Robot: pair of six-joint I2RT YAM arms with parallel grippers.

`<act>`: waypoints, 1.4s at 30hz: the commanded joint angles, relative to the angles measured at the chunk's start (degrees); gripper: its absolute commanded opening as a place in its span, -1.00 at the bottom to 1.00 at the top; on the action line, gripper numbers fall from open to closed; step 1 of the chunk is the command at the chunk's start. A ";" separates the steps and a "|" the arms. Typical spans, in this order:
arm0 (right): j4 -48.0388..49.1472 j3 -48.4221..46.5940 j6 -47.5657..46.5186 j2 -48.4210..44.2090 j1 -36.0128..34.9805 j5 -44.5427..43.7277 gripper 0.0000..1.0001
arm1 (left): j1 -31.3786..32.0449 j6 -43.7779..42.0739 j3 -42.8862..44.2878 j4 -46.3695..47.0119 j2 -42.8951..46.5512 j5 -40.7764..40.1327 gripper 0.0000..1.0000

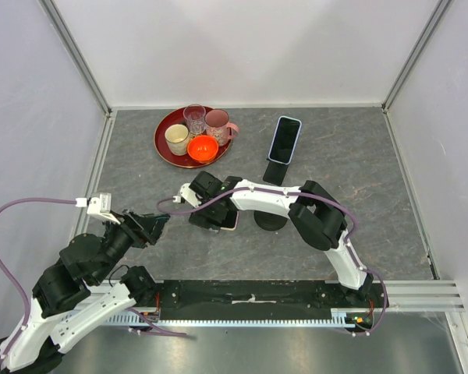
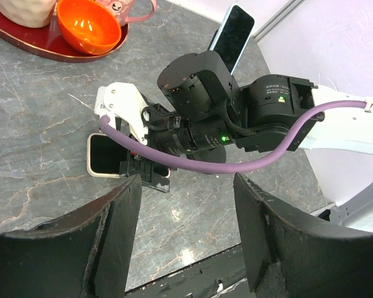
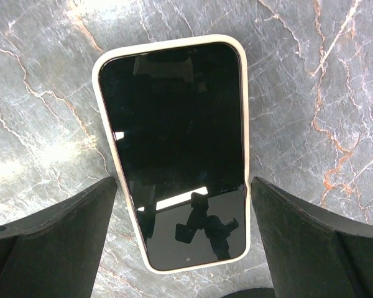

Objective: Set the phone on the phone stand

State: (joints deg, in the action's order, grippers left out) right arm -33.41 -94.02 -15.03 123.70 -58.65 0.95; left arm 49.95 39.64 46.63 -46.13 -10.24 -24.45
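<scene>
Right claw (image 3: pixel 183 186) points down at a tilt, jaws spread as wide as they go, nothing held. Its two dark fingers (image 3: pixel 56 242) straddle the cream-cased smartphone (image 3: pixel 174 143), one outside each long edge, at the half nearer the wrist camera. Whether the pads touch the case yet, cannot tell. The phone lies face up and flat on the grey marble-pattern tabletop (image 3: pixel 311 74), its glossy black glass upward and its long axis slightly skewed to the jaw line. Judgement: rigid slab with some heft for its thinness. The glass is slick and breakable, while the matte case rim likely gives better friction. Lying flat, it offers only its thin sides, so pinch across the width on the long edges near mid-length to keep it from pivoting. Left claw (image 2: pixel 186 211) hovers well apart, jaws parted and empty, looking on. Farther back, a dark blue-edged phone (image 1: pixel 285 139) leans on a black wedge-shaped stand (image 1: pixel 276 171). A round black base (image 1: pixel 271 221) sits just beside the right arm and may be the free stand, though that is uncertain.
</scene>
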 commanded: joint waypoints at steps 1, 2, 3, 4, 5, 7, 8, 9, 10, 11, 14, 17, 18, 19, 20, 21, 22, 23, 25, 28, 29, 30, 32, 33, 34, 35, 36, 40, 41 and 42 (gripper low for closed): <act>-0.34 -1.08 -0.97 3.03 -0.32 2.73 0.86 | 0.14 1.93 -0.23 2.27 -0.83 0.72 0.34; -0.43 -1.08 -0.88 3.13 -0.32 3.70 0.84 | 0.14 1.93 -0.23 2.27 -0.83 0.80 0.34; -0.43 -0.91 -1.14 3.30 -0.32 4.66 0.83 | 0.06 1.93 -0.23 2.18 -0.92 0.89 0.35; -0.43 -0.82 -1.23 3.39 -0.41 6.41 0.81 | 0.14 2.02 -0.14 2.27 -0.84 0.89 0.34; -0.52 -0.82 -1.23 3.65 -0.32 6.95 0.81 | 0.14 1.94 -0.14 2.18 -0.75 0.98 0.34; -0.78 -1.25 -1.06 4.35 -0.32 7.92 0.80 | 0.14 2.02 -0.14 2.18 -0.66 1.16 0.34; -0.96 -1.52 -0.97 4.62 -0.32 7.93 0.78 | 0.14 2.02 -0.14 2.18 -0.48 1.24 0.34; -1.30 -1.69 -0.80 5.14 -0.41 7.58 0.76 | 0.14 2.02 -0.14 2.18 -0.57 1.33 0.35; -1.31 -1.78 -0.45 5.41 -0.32 7.05 0.76 | 0.06 2.02 -0.14 2.18 -0.57 1.42 0.35; -1.57 -1.87 -0.18 5.67 -0.32 5.74 0.76 | 0.14 2.02 -0.14 2.18 -0.48 1.42 0.35; -2.27 -2.13 0.35 6.90 -0.32 4.59 0.67 | 0.06 2.02 -0.05 2.18 -0.66 1.42 0.35; -3.50 -3.27 1.75 8.05 -0.23 4.76 0.29 | 0.06 2.02 0.04 2.27 -1.01 1.42 0.35; -3.42 -3.89 2.28 8.22 -0.32 5.02 0.05 | 0.06 2.02 -0.05 2.45 -1.10 1.51 0.35; -3.42 -4.07 3.24 8.05 -0.23 5.20 -0.08 | 0.06 1.94 -0.05 2.53 -1.27 1.59 0.35; -2.11 -4.07 5.16 7.70 -0.32 5.20 -0.22 | 0.06 1.93 -0.14 2.62 -1.19 1.60 0.35; -0.97 -3.29 6.40 6.48 -0.23 5.20 -0.55 | 0.14 1.93 -0.22 2.88 -1.36 1.60 0.35; 0.35 -2.67 7.63 5.60 -0.23 5.03 -0.71 | 0.14 2.02 -0.31 2.89 -1.45 1.60 0.35; 3.41 -1.97 10.17 4.63 -0.23 4.50 -0.86 | 0.06 2.02 -0.31 2.89 -1.62 1.60 0.35; 6.32 0.58 12.21 1.56 -0.32 2.66 -1.00 | 0.06 1.93 -0.31 3.06 -1.89 1.60 0.35; 12.47 4.62 14.32 -2.84 -0.67 1.43 -1.00 | 0.14 1.93 -0.66 3.41 -2.24 1.60 0.35; 15.80 5.76 14.41 -3.89 -0.76 0.90 -1.00 | 0.14 1.93 -0.93 3.59 -2.24 1.68 0.35; 17.48 8.39 14.85 -6.25 -1.28 -0.06 -1.00 | 0.14 1.93 -1.19 3.76 -2.50 1.68 0.35; 23.09 11.30 14.85 -8.73 -1.46 -3.31 -1.00 | 0.14 2.37 -1.89 4.03 -2.77 1.68 0.36; 25.04 14.36 16.24 -11.44 -1.64 -3.85 -1.00 | 0.14 2.81 -2.24 4.29 -2.94 1.68 0.36; 26.89 15.95 16.69 -12.85 -1.64 -4.46 -1.00 | 0.14 2.99 -2.51 4.38 -3.20 1.68 0.36; 31.08 17.71 17.04 -14.35 -1.64 -4.47 -1.00 | 0.06 3.86 -3.12 4.56 -3.64 1.60 0.36; 33.04 21.30 17.31 -17.32 -1.55 -4.38 -1.00 | 0.14 4.56 -3.39 4.30 -3.91 1.25 0.36; 41.57 27.91 18.71 -23.23 -1.55 -3.33 -1.00 | 0.06 9.83 -3.83 1.14 -8.21 -1.48 0.57; 42.89 29.14 18.72 -24.63 -1.64 -2.54 -1.00 | 0.14 12.28 -3.48 0.43 -9.96 -2.44 0.62; 43.16 29.59 18.89 -25.08 -1.55 -2.27 -1.00 | 0.14 13.44 -3.39 -0.53 -10.67 -2.80 0.73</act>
State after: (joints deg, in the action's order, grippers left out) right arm -4.16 -66.04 1.61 104.95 -60.16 -1.93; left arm 49.95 44.84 43.03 -44.86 -16.99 -23.99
